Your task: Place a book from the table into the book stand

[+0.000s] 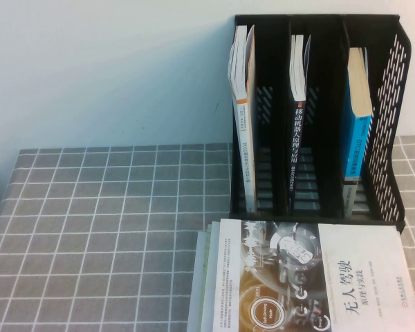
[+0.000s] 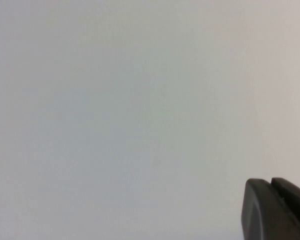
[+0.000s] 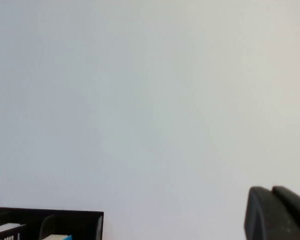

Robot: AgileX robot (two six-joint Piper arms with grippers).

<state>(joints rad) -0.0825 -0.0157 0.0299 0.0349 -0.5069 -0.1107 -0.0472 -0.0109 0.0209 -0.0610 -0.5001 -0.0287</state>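
Note:
The book (image 1: pixel 311 277) lies flat at the front of the table (image 1: pixel 90 228), on top of a small stack. Its cover is half white with a black title and half dark with glowing circles. The black book stand (image 1: pixel 384 124) stands upright just behind it, with one book in each of its three slots. Neither gripper shows in the high view. My left gripper (image 2: pixel 271 182) faces a blank wall, its fingers together and empty. My right gripper (image 3: pixel 272 190) also faces the wall, fingers together and empty, with the stand's top edge (image 3: pixel 65 216) below it.
In the stand are a white book (image 1: pixel 245 117) in the left slot, a black-spined book (image 1: pixel 299 131) in the middle and a blue-spined book (image 1: pixel 356 138) in the right. Pale edges of other books (image 1: pixel 202 290) show under the top one. A pale wall stands behind.

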